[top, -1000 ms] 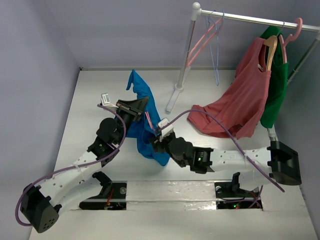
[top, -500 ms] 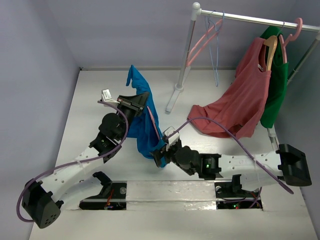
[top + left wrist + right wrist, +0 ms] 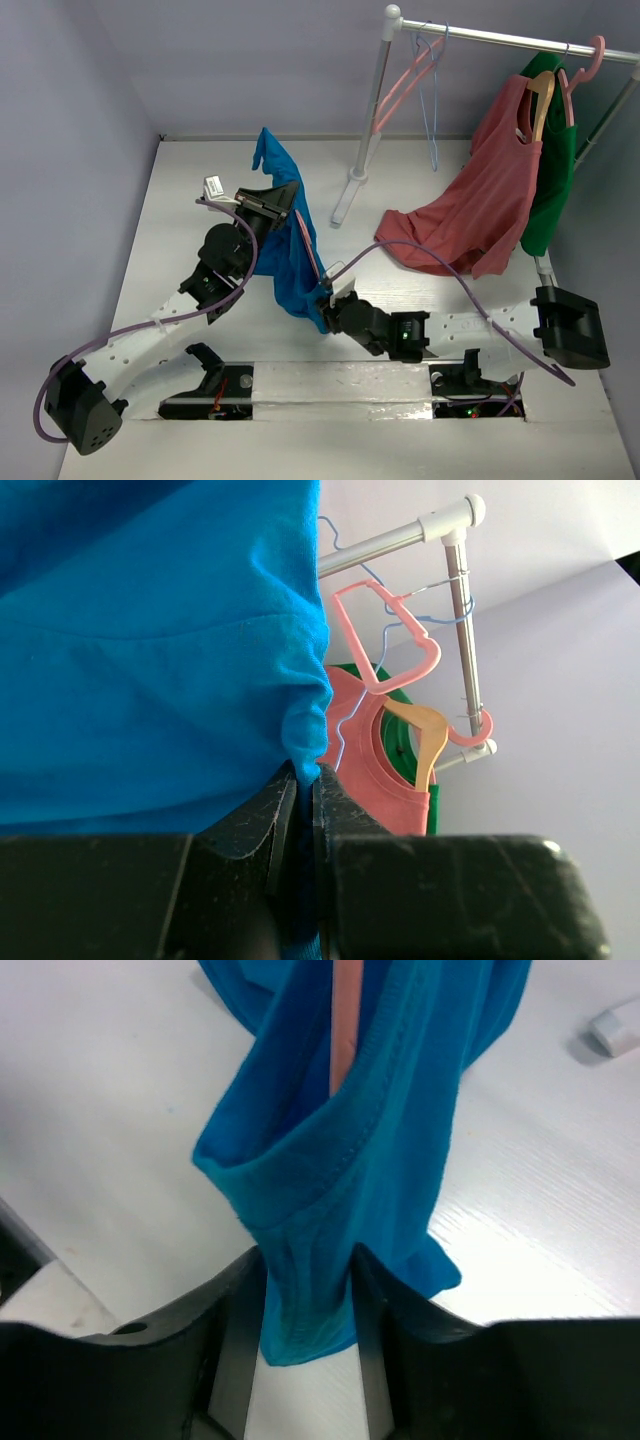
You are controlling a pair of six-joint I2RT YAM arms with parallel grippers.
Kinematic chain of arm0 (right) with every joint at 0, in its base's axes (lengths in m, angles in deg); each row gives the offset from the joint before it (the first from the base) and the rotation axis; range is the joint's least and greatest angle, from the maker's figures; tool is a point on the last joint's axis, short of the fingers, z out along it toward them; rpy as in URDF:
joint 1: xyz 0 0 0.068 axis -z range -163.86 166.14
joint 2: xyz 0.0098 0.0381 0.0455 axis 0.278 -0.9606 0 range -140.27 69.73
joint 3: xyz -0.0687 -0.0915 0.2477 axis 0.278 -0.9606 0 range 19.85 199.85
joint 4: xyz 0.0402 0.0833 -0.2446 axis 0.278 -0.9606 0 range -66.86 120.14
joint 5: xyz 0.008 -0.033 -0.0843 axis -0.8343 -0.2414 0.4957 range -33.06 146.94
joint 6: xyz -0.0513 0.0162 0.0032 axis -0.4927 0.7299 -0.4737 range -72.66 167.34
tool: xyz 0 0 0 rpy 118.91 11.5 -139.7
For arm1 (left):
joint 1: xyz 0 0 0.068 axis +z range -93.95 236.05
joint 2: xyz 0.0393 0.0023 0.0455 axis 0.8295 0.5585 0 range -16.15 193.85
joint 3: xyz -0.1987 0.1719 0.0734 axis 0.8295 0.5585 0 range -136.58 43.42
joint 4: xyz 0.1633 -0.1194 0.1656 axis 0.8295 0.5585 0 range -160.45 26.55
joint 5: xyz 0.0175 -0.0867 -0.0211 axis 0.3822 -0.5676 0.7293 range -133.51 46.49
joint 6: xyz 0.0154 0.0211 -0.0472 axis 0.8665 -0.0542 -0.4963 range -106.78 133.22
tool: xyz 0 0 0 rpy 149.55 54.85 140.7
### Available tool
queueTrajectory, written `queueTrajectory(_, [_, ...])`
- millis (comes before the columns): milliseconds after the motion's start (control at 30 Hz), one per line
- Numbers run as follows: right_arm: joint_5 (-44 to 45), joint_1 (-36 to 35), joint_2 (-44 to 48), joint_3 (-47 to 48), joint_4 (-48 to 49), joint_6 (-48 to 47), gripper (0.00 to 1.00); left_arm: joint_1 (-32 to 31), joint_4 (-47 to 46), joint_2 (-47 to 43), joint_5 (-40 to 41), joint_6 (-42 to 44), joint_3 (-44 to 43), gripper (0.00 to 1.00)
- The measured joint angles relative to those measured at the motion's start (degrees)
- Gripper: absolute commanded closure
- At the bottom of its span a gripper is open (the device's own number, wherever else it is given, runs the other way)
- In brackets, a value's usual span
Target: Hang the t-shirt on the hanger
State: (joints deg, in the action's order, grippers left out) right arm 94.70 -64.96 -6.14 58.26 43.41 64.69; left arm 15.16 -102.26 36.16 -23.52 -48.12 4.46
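Observation:
The bright blue t-shirt hangs bunched between my two grippers above the table's left middle. My left gripper is shut on its upper edge; in the left wrist view the cloth fills the left half of the frame above the pinching jaws of that gripper. My right gripper is closing on the lower fold, which bunches between its fingers. A thin pink hanger bar shows inside the shirt, also in the right wrist view. The rest of the hanger is hidden.
A white garment rail stands at the back right on a post. It holds another pink hanger, a pale blue hanger, a salmon-red top on a wooden hanger and a dark green garment.
My right gripper has moved nearer the front edge to the shirt's lower fold. My left gripper has shifted slightly back with the upper edge.

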Motion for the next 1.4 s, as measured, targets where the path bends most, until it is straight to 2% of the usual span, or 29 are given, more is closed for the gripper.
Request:
queueTrajectory(67, [1.18,0.00,-0.96,0.17,-0.04,-0.57,0.66,0.00,0.04,-0.02,0.02,0.00,0.00,1.00])
queueTrajectory(400, [6.88,0.04,-2.49,2.34,3.93,-9.07,0.70,0.00,0.24,-0.52,-0.20,-0.50,0.00,1.00])
queueTrajectory(467, [7.13,0.57,-2.47,2.36,5.53,-11.43,0.74,0.00,0.24,-0.72,-0.28,-0.70,0.04,1.00])
queueTrajectory(833, [5.90,4.28,-1.09,3.41,11.43,-18.21,0.77,0.00,-0.17,-1.42,-1.31,-1.99,1.14,1.00])
queueTrajectory(867, [5.55,4.33,-1.07,3.80,11.78,-18.62,0.81,0.00,-0.22,-1.40,-1.42,-2.16,1.14,1.00])
queueTrajectory(900, [5.46,4.33,-1.07,3.89,11.82,-18.69,0.81,0.00,-0.28,-1.38,-1.55,-2.23,1.16,1.00])
queueTrajectory(933, [5.07,4.37,-1.07,4.02,12.02,-18.86,0.87,0.00,-0.52,-1.38,-1.57,-2.25,1.29,1.00])
queueTrajectory(1067, [3.76,4.70,-1.07,4.46,12.09,-19.08,0.91,0.11,-1.38,-1.40,-1.16,-2.27,1.88,1.00])
queueTrajectory(1133, [3.56,4.83,-1.01,4.52,12.09,-19.08,1.00,0.11,-1.62,-1.44,-0.96,-2.27,1.88,1.00])
queueTrajectory(1233, [2.58,4.92,-0.13,4.52,11.56,-18.97,1.00,0.11,-1.75,-1.55,-0.79,-2.03,1.88,1.00])
queueTrajectory(1267, [2.14,4.92,0.57,4.52,10.82,-18.78,1.00,0.11,-1.66,-1.60,-0.68,-1.75,1.88,0.97])
queueTrajectory(1300, [1.60,4.92,1.55,4.52,9.73,-18.56,1.00,0.11,-1.38,-1.64,-0.44,-1.22,1.70,0.90])
queueTrajectory(1333, [1.16,4.92,2.56,4.52,8.76,-18.03,1.00,0.11,-0.74,-1.68,-0.39,-0.48,1.38,0.80])
queueTrajectory(1367, [0.52,4.92,3.89,4.50,7.72,-17.22,1.00,0.09,0.15,-1.77,-0.37,0.52,0.94,0.62])
queueTrajectory(1400, [-0.13,4.94,5.70,4.50,6.47,-16.22,1.00,0.07,1.14,-1.88,-0.26,1.73,0.57,0.55])
